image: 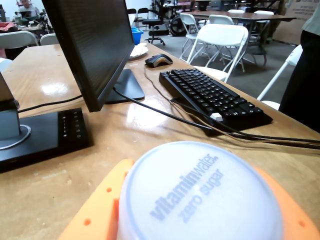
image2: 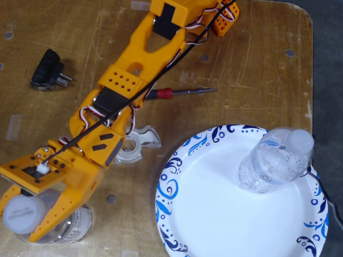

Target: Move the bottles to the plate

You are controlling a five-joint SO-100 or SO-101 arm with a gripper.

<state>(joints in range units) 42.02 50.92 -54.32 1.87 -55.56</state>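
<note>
At far left of the fixed view, the orange gripper [image2: 24, 227] straddles a clear bottle [image2: 69, 225] standing on the wooden table [image2: 257, 64], its fingers closed against the bottle just below the white cap [image2: 22, 214]. The wrist view confirms this: the cap [image: 200, 195], printed "vitaminwater zero sugar", fills the lower frame between the orange fingers [image: 95, 210]. Whether the bottle has left the table cannot be told. Moving right, a clear tape dispenser [image2: 136, 144] lies just beside the arm, with a red-handled screwdriver [image2: 179, 92] above it and a black plug adapter [image2: 47, 72] near the upper left. Further right sits the plate [image2: 214, 214], its rim near the gripped bottle but apart from it; a second bottle [image2: 276, 160] already stands on its right half.

Risks, as judged: the grip sits high on a smooth, ribbed neck, so the bottle may slip or swing during transfer. A low carry could catch the plate rim and shove the light paper plate. Setting down too far right could topple the bottle already placed.
</note>
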